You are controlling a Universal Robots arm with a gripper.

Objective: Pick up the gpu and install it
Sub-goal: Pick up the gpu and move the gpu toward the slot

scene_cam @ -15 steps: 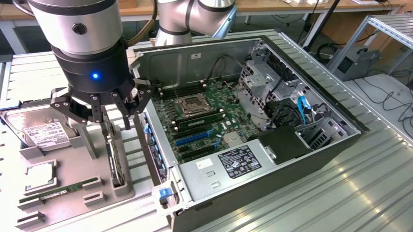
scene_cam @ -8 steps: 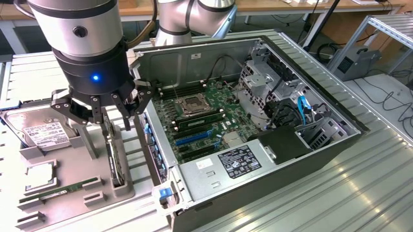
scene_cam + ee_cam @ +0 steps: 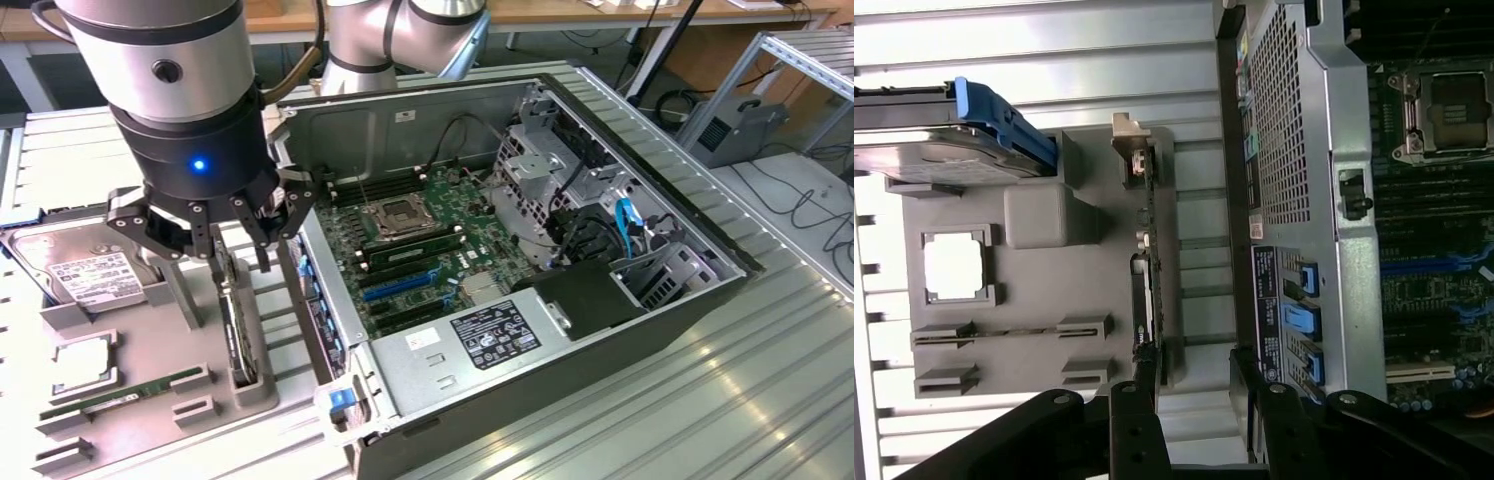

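1. Hovering above the grey holder (image 3: pixel 144 338) with jaws released, nothing gripped.
2. Just below the jaws: gpu (image 3: pixel 242 340), standing on edge in a holder slot, in line with one fingertip (image 3: pixel 1145 390) rather than centred in the gap.
3. Open room above the gpu's top edge.
4. Tight on the jaws' other side: case (image 3: pixel 627 330) wall close by, with only a narrow strip of counter (image 3: pixel 761 400) between it and the holder's edge.
5. Beside the gpu, away from the case: an upright holder block (image 3: pixel 1039 215), near the fingers' path.
6. Beyond that block, well apart from the jaws: hard drive (image 3: pixel 80 270), chip (image 3: pixel 83 362), memory stick (image 3: pixel 127 392).
7. Inside the open case: motherboard (image 3: pixel 427 240).
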